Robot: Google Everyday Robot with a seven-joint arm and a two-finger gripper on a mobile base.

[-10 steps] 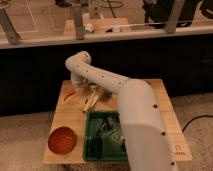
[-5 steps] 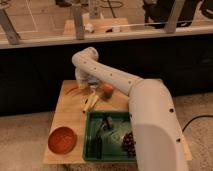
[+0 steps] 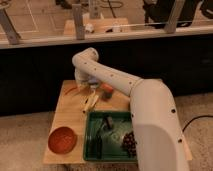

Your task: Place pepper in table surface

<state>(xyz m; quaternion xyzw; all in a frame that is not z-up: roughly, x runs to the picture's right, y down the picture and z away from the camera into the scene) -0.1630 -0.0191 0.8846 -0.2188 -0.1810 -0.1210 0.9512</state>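
Observation:
The pepper [image 3: 71, 91] is a thin red-orange sliver lying on the light wooden table surface [image 3: 70, 115], near its far left corner. My gripper [image 3: 86, 84] hangs from the bent white arm [image 3: 107, 75] just right of the pepper and well above the table. The wrist hides the space between the gripper and the pepper, so I cannot tell whether they touch.
A pale banana-like object [image 3: 91, 101] lies in front of the gripper. A round orange fruit [image 3: 106, 90] sits to its right. A green tray [image 3: 95, 150] holds dark items and grapes [image 3: 129, 142]. An orange-red bowl [image 3: 62, 140] stands front left. A dark wall and glass rail [image 3: 100, 37] are behind.
The arm's elbow has moved only a little. The gripper has risen a little. The pepper now shows on the wood to its left.

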